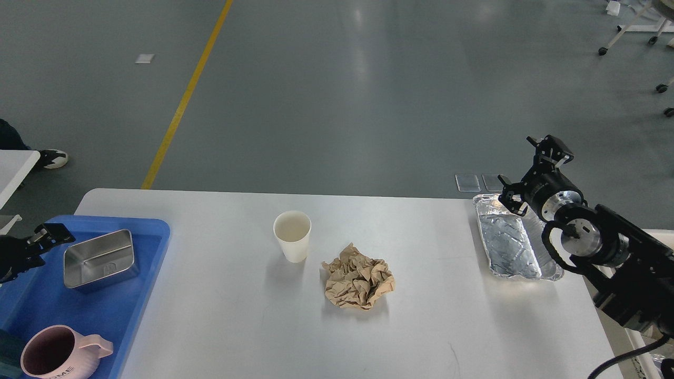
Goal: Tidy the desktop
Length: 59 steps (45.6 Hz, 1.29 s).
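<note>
Head view: foil tray (509, 243) at desktop (231, 316) right edge; both end effectors' fingers open.

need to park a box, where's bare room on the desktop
The desktop is bare along the near edge, between the blue tray and paper cup, and between the crumpled brown paper and foil tray. The left tray is crowded.

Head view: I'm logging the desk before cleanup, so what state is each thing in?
paper cup: upright, looks empty
brown paper: crumpled
foil tray: open, empty
steel box: open, empty, in blue tray
pink mug: upright, in blue tray
right gripper: raised, holding nothing
left gripper: raised, holding nothing
</note>
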Each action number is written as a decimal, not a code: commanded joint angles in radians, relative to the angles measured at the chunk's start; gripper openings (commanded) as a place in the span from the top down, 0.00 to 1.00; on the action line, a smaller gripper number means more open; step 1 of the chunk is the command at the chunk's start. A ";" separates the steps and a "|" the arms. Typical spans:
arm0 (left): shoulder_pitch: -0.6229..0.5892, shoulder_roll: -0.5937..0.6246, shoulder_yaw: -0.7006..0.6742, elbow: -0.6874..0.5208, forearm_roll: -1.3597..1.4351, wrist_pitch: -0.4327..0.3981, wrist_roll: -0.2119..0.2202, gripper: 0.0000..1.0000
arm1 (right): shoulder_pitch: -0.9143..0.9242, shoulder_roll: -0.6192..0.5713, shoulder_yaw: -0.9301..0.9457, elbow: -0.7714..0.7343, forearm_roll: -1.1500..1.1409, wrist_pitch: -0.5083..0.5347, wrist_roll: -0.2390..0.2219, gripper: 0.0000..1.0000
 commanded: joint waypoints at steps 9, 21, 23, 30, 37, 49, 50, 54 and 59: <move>-0.173 0.000 -0.189 0.000 -0.025 -0.019 -0.062 0.01 | 0.002 0.000 -0.002 0.001 0.000 -0.002 0.000 0.00; -0.184 -0.141 -0.488 0.000 -0.163 -0.018 -0.045 0.01 | 0.002 0.000 0.000 0.001 0.000 -0.002 0.000 0.00; -0.172 -0.161 -0.549 0.000 -0.218 -0.019 -0.040 0.01 | 0.003 -0.002 0.000 0.001 0.000 -0.002 0.000 0.00; -0.078 -0.213 -0.683 0.000 -0.388 -0.031 -0.013 0.01 | 0.005 -0.006 -0.002 -0.001 0.000 0.000 0.000 0.00; -0.032 -0.293 -0.755 0.000 -0.414 -0.033 -0.008 0.01 | 0.006 -0.005 0.000 -0.001 0.000 0.000 0.000 0.00; 0.058 -0.430 -1.028 0.000 -0.450 -0.047 0.003 0.01 | 0.005 0.000 -0.002 -0.002 0.000 0.000 0.000 0.00; 0.066 -0.443 -1.043 0.000 -0.450 -0.048 0.009 0.01 | 0.006 0.000 -0.002 -0.002 0.000 0.000 0.000 0.00; 0.098 -0.483 -1.083 0.000 -0.450 -0.051 0.033 0.01 | 0.006 0.000 -0.003 -0.002 -0.002 0.000 0.000 0.00; 0.134 -0.505 -1.092 0.000 -0.451 -0.079 0.036 0.01 | 0.006 -0.005 -0.003 -0.002 -0.002 0.003 0.000 0.00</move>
